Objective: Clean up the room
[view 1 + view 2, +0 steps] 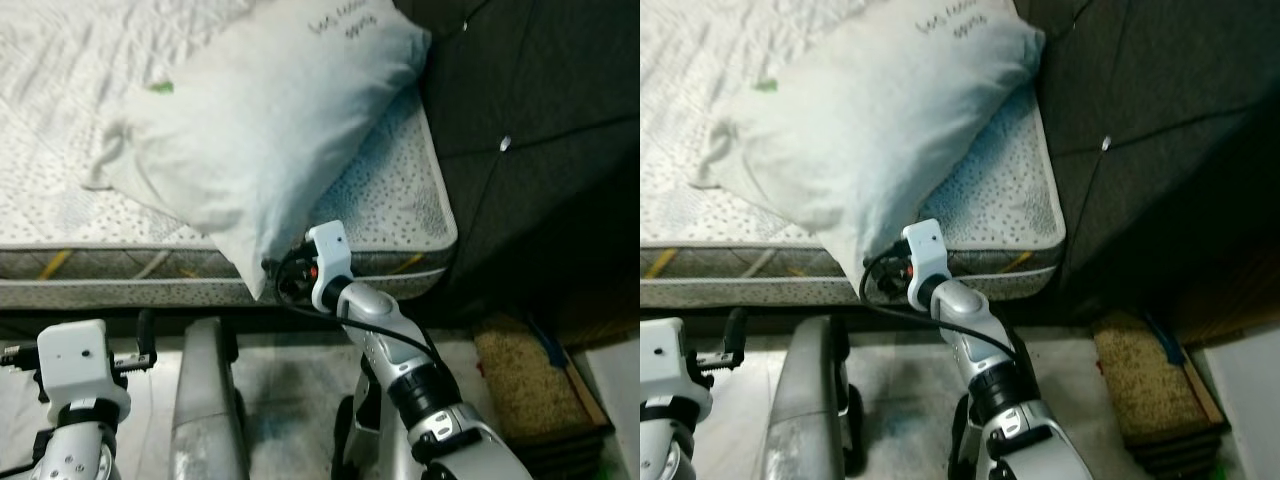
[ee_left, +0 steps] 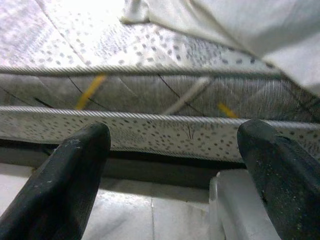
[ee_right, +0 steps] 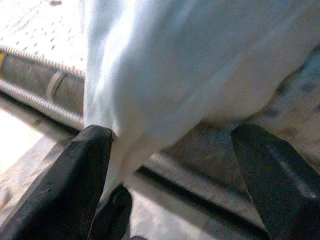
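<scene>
pillow [image 1: 265, 130] overhanging mattress edge [image 1: 120, 262], headboard [image 1: 530, 150] blocking right

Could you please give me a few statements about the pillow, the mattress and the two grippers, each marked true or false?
1. The pillow lies on the mattress with one corner hanging over the edge. True.
2. The right gripper is at the pillow's overhanging corner with its fingers spread apart. True.
3. The left gripper is clamped on the pillow. False: its fingers stand open, facing the side of the mattress with nothing between them.
4. The pillow has fallen to the floor. False: it rests on the mattress.
5. A dark padded headboard stands to the robot's right of the mattress. True.
</scene>
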Robot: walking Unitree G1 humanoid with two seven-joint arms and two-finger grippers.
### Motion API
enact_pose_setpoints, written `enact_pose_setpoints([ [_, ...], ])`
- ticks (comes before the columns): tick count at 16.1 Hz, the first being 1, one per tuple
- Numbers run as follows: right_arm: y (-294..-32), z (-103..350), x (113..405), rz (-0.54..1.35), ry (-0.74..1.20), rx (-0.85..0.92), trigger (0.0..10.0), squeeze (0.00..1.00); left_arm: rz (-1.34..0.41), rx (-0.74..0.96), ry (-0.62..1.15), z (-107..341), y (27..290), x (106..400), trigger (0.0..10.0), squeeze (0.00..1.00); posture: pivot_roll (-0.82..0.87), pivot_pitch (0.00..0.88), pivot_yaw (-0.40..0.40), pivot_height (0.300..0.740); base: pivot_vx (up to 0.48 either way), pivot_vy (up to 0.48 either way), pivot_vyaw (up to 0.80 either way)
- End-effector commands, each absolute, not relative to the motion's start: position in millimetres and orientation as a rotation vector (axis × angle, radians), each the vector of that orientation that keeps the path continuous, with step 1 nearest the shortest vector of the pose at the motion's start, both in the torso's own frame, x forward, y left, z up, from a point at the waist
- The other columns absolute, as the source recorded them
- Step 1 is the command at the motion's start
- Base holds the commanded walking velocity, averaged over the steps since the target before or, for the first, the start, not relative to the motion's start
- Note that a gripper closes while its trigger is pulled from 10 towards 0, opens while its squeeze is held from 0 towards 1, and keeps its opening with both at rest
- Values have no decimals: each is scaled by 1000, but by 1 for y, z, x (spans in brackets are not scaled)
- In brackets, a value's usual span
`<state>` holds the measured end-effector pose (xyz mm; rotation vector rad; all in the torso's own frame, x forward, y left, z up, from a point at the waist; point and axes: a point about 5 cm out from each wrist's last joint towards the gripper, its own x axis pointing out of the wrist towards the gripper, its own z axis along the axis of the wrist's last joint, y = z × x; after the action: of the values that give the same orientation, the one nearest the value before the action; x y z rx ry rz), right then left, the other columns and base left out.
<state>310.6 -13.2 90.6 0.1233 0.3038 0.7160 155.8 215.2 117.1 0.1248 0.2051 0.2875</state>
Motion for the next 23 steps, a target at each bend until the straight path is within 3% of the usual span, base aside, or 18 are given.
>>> enact_pose_setpoints([
  [1,-5,85,305,773,338,153,10000,0,304,137,228,115,218,152,10000,0,273,238,-85,499,0,0,0],
  [17,47,127,318,753,348,490,10000,0,257,140,213,110,216,175,10000,0,258,155,-71,499,0,0,0],
  [20,59,153,315,965,309,552,10000,0,291,118,240,103,226,173,10000,0,253,147,-76,499,0,0,0],
  [23,49,151,312,1080,315,484,10000,0,286,119,231,103,224,176,10000,0,251,140,-83,499,0,0,0],
])
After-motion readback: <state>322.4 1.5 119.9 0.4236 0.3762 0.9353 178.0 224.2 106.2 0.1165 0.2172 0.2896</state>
